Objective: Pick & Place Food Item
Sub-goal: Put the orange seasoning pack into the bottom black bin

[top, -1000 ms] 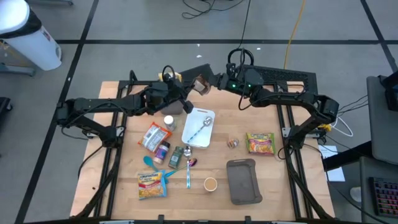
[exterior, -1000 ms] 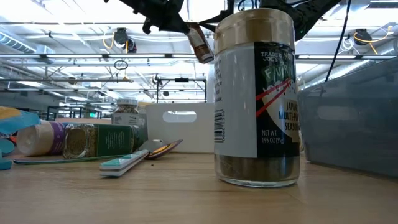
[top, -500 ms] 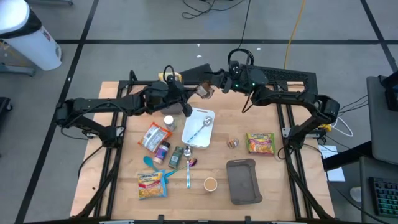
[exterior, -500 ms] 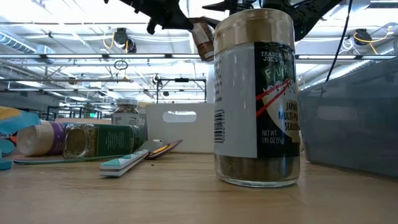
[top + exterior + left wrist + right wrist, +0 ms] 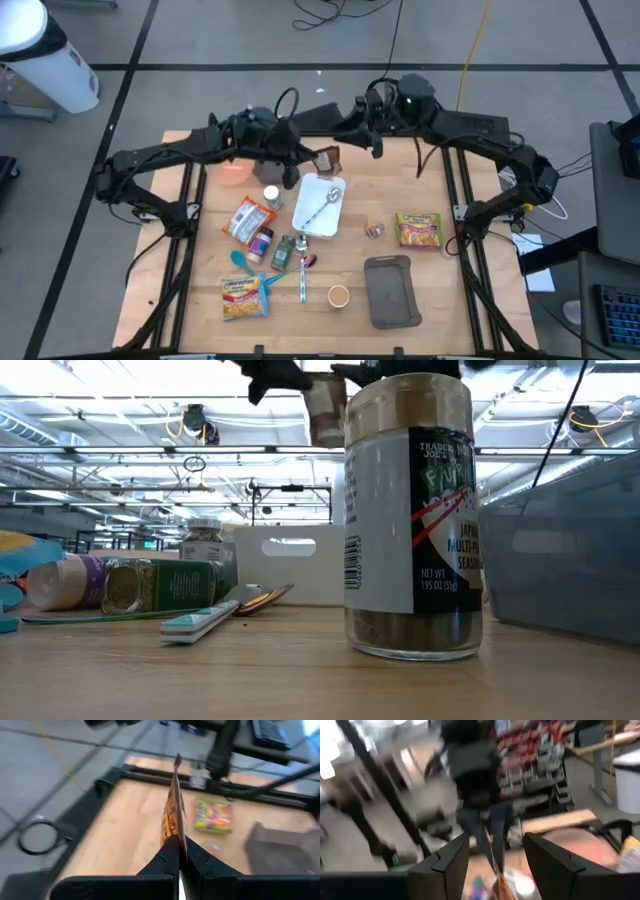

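Note:
A small brown snack packet (image 5: 327,158) hangs in the air over the far end of the white tray (image 5: 334,219). My left gripper (image 5: 306,162) is shut on it and comes in from the table's left. The left wrist view shows the packet (image 5: 172,815) edge-on, sticking out past the fingers. In the low view the packet (image 5: 323,410) stands upright, high above the table. My right gripper (image 5: 352,127) is open just beyond the packet on its far right side, with nothing between its fingers (image 5: 492,855). My left gripper pinches the packet's near edge (image 5: 175,841) between its two fingers, flat face against each finger. The fingers come roughly level from the table's left. The packet stands on edge beyond the fingers, lifted clear of the tray and the table.
The white tray holds a spoon (image 5: 322,205). Spice jars (image 5: 272,196), packets (image 5: 249,219), noodle packs (image 5: 419,229) (image 5: 243,296), a grey tray (image 5: 389,290) and a cup (image 5: 338,295) lie about. A pink bowl (image 5: 233,172) sits under the left arm. A seasoning jar (image 5: 413,520) fills the low view.
My right gripper has opened, let go of the packet and drawn back toward the far right. My left gripper keeps hold and has carried the packet a little toward the near edge, where it now stands upright instead of tilted.

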### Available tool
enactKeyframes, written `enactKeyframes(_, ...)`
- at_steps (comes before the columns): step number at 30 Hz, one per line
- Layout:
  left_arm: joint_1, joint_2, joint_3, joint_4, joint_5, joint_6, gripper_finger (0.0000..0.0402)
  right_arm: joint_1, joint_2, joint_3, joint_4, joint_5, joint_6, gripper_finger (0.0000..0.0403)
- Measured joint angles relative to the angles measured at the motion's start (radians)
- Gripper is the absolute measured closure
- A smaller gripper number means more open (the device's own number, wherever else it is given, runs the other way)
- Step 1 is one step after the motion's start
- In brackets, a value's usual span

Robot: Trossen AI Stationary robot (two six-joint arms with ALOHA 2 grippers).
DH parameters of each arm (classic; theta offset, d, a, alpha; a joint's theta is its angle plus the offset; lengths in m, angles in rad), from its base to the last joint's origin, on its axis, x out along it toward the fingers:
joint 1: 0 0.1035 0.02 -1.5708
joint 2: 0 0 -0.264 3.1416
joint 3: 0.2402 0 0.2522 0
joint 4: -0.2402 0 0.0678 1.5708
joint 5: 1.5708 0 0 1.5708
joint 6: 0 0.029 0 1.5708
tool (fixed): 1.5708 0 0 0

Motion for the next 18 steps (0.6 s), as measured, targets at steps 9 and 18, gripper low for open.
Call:
enactKeyframes(9, 0.002, 0.149, 0.227, -0.178, 0.150, 0.015, 0.0401, 0.091, 0.016, 0.134, -0.289, 0.078, -0.262, 0.0225)
enactKeyframes(18, -0.021, 0.265, 0.353, -0.321, 0.142, 0.047, 0.0401, 0.119, 0.017, 0.134, -0.493, 0.113, -0.301, 0.0231)
